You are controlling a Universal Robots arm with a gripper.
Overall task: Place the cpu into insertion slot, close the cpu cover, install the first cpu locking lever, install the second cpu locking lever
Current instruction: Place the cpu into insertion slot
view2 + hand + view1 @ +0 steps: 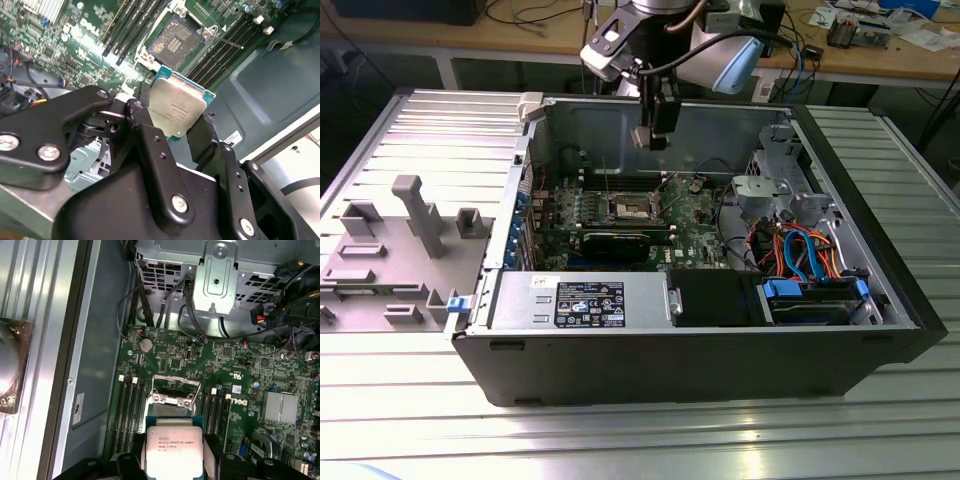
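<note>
While fingers (150, 140) hold the cpu (177, 107), cables (795, 250) border the motherboard (240, 365).

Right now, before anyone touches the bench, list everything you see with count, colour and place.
table: one, silver, ridged, under everything.
case: one, black, open, on the table.
motherboard: one, green, inside the case.
power supply: one, silver-grey, along the case wall nearest the exterior camera.
fixture blocks: several, grey, on the table, exterior view's left.
insertion slot: one, dark with silvery rim, mid-motherboard, empty.
cpu cover: one, silvery, swung open beside the slot.
cpu: one, silver-grey, held above the motherboard.
gripper: one, black, shut on the cpu.
</note>
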